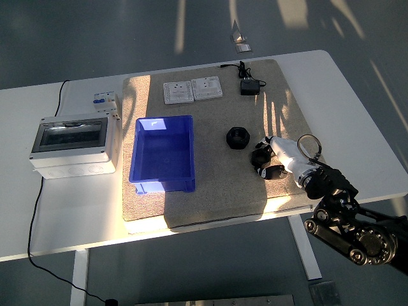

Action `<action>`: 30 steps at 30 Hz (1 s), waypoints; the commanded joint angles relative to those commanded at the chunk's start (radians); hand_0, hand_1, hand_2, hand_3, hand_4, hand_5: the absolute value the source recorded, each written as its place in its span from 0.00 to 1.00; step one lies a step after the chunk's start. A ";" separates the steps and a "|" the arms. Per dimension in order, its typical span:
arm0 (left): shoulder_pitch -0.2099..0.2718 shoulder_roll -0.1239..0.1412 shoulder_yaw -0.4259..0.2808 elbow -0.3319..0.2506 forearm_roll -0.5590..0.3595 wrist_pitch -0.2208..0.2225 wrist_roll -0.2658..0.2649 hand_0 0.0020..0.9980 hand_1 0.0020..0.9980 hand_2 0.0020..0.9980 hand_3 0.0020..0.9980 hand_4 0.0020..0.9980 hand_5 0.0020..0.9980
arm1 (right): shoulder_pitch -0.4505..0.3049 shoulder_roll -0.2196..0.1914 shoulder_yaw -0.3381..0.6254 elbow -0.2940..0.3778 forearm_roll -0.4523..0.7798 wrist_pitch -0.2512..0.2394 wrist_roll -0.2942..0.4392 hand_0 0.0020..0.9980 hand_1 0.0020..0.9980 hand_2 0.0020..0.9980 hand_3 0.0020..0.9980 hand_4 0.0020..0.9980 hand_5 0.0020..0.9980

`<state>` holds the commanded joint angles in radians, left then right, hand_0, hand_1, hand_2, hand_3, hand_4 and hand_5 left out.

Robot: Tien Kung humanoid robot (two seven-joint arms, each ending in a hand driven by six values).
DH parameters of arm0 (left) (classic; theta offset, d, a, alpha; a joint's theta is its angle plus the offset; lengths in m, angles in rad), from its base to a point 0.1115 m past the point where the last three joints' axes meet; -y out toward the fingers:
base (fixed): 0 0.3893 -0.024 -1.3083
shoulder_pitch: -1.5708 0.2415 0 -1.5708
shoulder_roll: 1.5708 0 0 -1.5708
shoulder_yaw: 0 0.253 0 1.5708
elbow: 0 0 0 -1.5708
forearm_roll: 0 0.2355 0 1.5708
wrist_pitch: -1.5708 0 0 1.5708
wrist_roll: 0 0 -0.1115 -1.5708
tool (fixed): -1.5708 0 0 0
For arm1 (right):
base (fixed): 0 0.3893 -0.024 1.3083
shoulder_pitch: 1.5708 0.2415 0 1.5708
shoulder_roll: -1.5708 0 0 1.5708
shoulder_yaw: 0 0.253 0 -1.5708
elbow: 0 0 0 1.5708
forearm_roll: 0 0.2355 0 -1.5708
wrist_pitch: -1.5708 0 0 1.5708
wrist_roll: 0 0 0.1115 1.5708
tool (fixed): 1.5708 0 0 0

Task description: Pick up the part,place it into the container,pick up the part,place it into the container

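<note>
A black ring-shaped part (238, 137) lies on the tan mat, right of the blue container (162, 153), which looks empty. My right hand (269, 158) reaches in from the lower right and sits on the mat just right of the part, a little nearer to me. Its white-and-black fingers are curled around something dark; I cannot tell what it is. The hand is apart from the ring-shaped part. The left arm does not show.
Two white switch plates (192, 90) and a black power adapter (249, 86) lie at the mat's far edge. A grey distribution box (73, 143) with a clear lid and a small breaker (104, 100) stand on the table's left. A black cable runs down the left side.
</note>
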<state>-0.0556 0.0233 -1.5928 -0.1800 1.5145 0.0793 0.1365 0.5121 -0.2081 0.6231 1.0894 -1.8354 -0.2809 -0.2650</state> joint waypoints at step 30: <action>-0.010 0.011 -0.012 0.000 0.011 0.009 0.003 0.71 0.70 0.73 0.79 0.82 0.81 | 0.329 0.158 -0.339 -0.018 0.152 -0.096 0.259 0.64 0.39 0.53 0.60 0.34 0.00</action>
<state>-0.0661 0.0343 -1.6052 -0.1800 1.5255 0.0883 0.1395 0.8407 -0.0504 0.2839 1.0717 -1.6834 -0.3768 -0.0057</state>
